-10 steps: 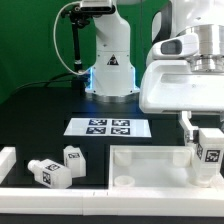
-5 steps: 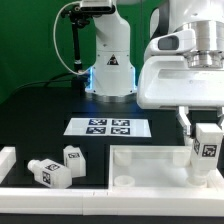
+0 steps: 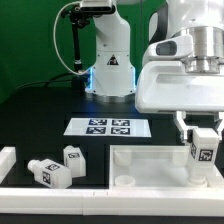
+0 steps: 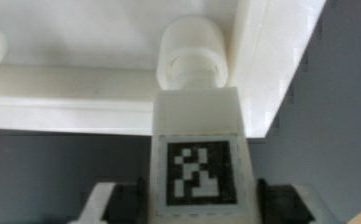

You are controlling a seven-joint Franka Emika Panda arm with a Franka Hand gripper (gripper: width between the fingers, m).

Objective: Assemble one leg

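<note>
From my remote station I see the gripper (image 3: 203,136) pinching the leg (image 3: 204,150), its jaws pressed against the two sides of the post and holding it upright at the exterior view's right. The leg's black-and-white tag faces the camera, and its lower end sits at the right-hand corner of the large white panel (image 3: 150,158) with the raised rim; I cannot tell whether it touches the panel floor. In the wrist view the leg (image 4: 198,140) runs straight out from between the fingers (image 4: 106,203), tag toward the lens, with its rounded far end over the inner corner of the panel (image 4: 88,95). Two spare legs (image 3: 60,166) lie just beside each other on the dark bench (image 3: 40,120) towards the exterior view's left, well apart from the held one. The marker board (image 3: 109,127) lies flat behind the panel, in front of the arm's white base (image 3: 110,65).
</note>
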